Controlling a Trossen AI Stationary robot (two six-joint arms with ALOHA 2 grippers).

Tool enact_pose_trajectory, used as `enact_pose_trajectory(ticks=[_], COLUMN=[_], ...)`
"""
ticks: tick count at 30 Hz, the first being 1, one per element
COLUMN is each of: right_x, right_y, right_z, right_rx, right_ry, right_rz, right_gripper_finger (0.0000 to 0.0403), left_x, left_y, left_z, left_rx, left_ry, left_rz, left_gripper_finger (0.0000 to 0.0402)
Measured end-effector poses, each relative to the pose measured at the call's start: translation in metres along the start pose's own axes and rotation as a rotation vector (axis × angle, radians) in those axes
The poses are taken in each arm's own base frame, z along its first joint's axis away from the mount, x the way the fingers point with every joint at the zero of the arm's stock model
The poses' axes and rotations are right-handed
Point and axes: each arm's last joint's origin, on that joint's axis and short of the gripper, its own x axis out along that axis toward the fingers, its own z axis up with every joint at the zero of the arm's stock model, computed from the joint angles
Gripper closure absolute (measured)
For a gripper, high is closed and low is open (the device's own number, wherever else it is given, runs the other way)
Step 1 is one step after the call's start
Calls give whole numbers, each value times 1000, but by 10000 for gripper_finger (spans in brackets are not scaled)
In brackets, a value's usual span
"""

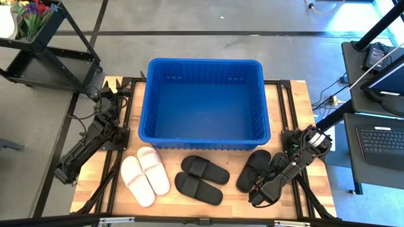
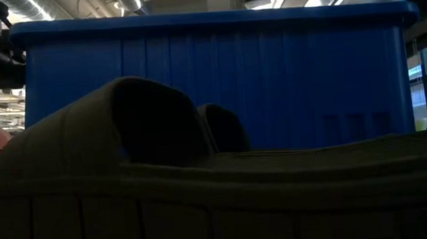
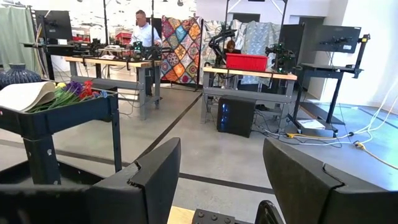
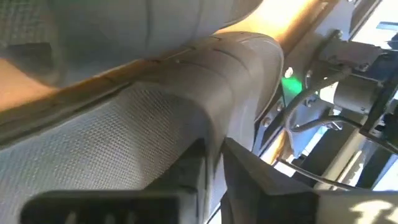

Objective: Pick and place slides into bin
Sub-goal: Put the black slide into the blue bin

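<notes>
The blue bin point(image 1: 203, 62) stands at the table's far middle, and its wall fills the low view point(image 2: 271, 77). In front of it lie a pale pair of slides point(image 1: 145, 175), a black pair point(image 1: 202, 178) and a second black pair point(image 1: 252, 169). My right gripper point(image 1: 257, 197) is low over the near end of the right black pair, shut on one black slide point(image 4: 155, 112). My left gripper point(image 3: 221, 155) is open and empty at the table's far left corner point(image 1: 101, 94), pointing into the room. A black slide point(image 2: 204, 189) lies right before the low camera. My right gripper pinches the black slide's strap between its two fingers point(image 4: 267, 186), which come down at a slant from the table's right side. Whether the slide is lifted clear of the table, I cannot tell.
A dark cart with flowers point(image 1: 38, 31) stands off the table's far left corner. Desks with a laptop point(image 1: 382, 139) stand to the right. People show far off in the room point(image 3: 142, 28). Bare wood shows along the table's right edge point(image 1: 315, 195).
</notes>
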Motion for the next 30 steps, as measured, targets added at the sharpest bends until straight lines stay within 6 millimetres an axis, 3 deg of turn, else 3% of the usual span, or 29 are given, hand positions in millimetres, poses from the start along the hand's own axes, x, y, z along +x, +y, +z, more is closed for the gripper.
enact_pose_trajectory(ticks=[4, 9, 13, 23, 27, 30], right_x=[-5, -18, -39, -135, -175, -202], right_y=[1, 4, 4, -11, -28, -44], right_z=[-1, -3, -6, -22, -27, -27], right_rx=[-4, -10, -21, -177, -205, -206], right_ry=[-1, 8, 14, -18, -167, -380], right_rz=[14, 69, 120, 459, 618, 706], right_gripper_finger=[388, 388, 389, 389, 389, 389], left_x=[0, 0, 0, 0, 0, 0], left_y=[0, 0, 0, 0, 0, 0], left_z=[0, 0, 0, 0, 0, 0], left_rx=[0, 0, 0, -1, -2, -3], left_ry=[0, 0, 0, 0, 0, 0], left_rz=[0, 0, 0, 0, 0, 0], left_gripper_finger=[178, 178, 178, 178, 178, 178])
